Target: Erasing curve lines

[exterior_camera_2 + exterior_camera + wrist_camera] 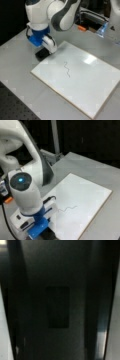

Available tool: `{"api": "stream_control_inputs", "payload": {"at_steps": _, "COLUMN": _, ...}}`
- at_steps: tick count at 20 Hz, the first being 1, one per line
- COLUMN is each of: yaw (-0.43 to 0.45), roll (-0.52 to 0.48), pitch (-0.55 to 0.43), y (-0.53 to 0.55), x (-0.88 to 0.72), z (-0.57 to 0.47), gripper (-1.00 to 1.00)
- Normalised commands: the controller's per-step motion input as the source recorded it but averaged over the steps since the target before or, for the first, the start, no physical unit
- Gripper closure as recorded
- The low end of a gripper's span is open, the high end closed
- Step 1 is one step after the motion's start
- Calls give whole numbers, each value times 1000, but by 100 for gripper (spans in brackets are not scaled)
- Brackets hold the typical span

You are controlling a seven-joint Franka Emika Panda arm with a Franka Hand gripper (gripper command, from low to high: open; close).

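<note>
Black block eraser (42, 53) is covered by the gripper (46, 50) just off the whiteboard (82, 80) corner, finger state cannot be told, curve lines (66, 68) seen unerased mid-board, apart.

Gripper (43, 53) fingertips hidden behind arm; wrist view dark, blurred.

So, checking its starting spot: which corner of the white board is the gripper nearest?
The gripper sits over the black eraser by the white board's top-left corner in a front view, the other corners far off. The curve lines remain unerased.
</note>
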Motion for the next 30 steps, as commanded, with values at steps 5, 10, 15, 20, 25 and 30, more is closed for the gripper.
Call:
{"api": "stream_control_inputs", "payload": {"at_steps": 5, "yaw": 33, "roll": -39, "pitch": -35, "y": 42, "x": 49, "z": -127, "gripper": -100}}
{"api": "stream_control_inputs", "payload": {"at_steps": 10, "yaw": 15, "roll": -35, "pitch": -55, "y": 30, "x": 33, "z": -109, "gripper": -100}}
{"api": "stream_control_inputs", "payload": {"at_steps": 15, "yaw": 10, "roll": -45, "pitch": -61, "y": 5, "x": 24, "z": -64, "gripper": 100}}
{"api": "stream_control_inputs", "payload": {"at_steps": 20, "yaw": 15, "roll": -30, "pitch": -63, "y": -7, "x": 23, "z": -73, "gripper": 100}}
{"api": "stream_control_inputs", "payload": {"at_steps": 25, "yaw": 8, "roll": -6, "pitch": -77, "y": 37, "x": 37, "z": -116, "gripper": 100}}
{"api": "stream_control_inputs", "payload": {"at_steps": 30, "yaw": -10, "roll": 3, "pitch": -76, "y": 75, "x": 36, "z": -124, "gripper": 100}}
